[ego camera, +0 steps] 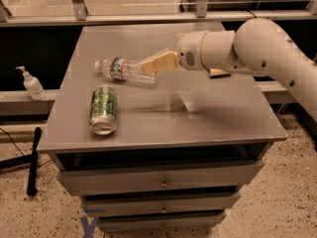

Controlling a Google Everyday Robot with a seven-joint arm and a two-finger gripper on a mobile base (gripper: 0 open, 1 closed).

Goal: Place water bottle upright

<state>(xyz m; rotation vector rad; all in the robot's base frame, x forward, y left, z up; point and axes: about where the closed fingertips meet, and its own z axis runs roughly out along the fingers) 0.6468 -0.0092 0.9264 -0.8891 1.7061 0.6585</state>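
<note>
The water bottle (124, 71) lies on its side on the grey table (223, 113), at the back left. Its white cap points left and its red, white and blue label band is near the cap. My gripper (154, 64) comes in from the right on a white arm (257, 48). Its tan tip sits over the base end of the bottle. Whether it touches the bottle does not show.
A green drinks can (104, 109) lies on its side in front of the bottle, near the table's left front. A yellow thing (219, 73) shows under the arm. A white pump-top dispenser (30, 83) stands on a ledge left of the table. Drawers (161, 182) sit below the tabletop.
</note>
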